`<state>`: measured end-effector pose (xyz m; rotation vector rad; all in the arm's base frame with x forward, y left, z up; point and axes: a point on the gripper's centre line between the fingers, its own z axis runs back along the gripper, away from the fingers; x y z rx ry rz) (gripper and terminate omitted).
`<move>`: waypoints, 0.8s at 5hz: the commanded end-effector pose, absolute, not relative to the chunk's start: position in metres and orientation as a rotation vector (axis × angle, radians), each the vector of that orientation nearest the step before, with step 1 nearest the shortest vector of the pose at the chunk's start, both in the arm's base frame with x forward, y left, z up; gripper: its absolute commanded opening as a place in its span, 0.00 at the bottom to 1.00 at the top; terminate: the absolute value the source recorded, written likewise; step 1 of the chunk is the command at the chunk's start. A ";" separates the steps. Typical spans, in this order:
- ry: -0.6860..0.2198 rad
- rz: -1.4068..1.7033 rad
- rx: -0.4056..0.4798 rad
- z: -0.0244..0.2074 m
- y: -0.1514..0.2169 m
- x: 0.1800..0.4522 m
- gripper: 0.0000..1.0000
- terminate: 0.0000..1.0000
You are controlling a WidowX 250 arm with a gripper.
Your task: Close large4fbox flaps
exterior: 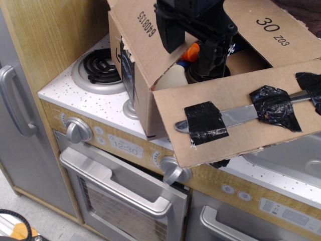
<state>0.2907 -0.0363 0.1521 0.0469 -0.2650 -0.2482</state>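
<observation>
The large4fbox (138,95) is a brown cardboard box standing on a toy stove counter, its top open. The front flap (235,135) hangs outward with a metal knife (235,116) under black tape patches. The back flap (268,30), printed "30 Z03", leans away. The left flap (138,35) stands up, tilted inward. The flap with the fork is out of view. My black gripper (193,42) straddles the left flap's edge, fingers apart and holding nothing. An orange-capped bottle (190,50) and a cream bottle (175,76) show inside.
A coil burner (100,65) lies left of the box. Stove knobs (77,129) (173,170), a 12:30 clock panel (125,148) and the oven handle (115,183) are on the front. A sink (296,158) is at the right. A grey cabinet handle (12,100) is at the far left.
</observation>
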 end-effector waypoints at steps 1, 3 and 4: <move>-0.324 -0.274 0.006 0.142 -0.038 0.305 1.00 0.00; -0.266 -0.302 -0.069 0.111 -0.030 0.316 1.00 0.00; -0.290 -0.339 -0.068 0.105 -0.029 0.316 1.00 1.00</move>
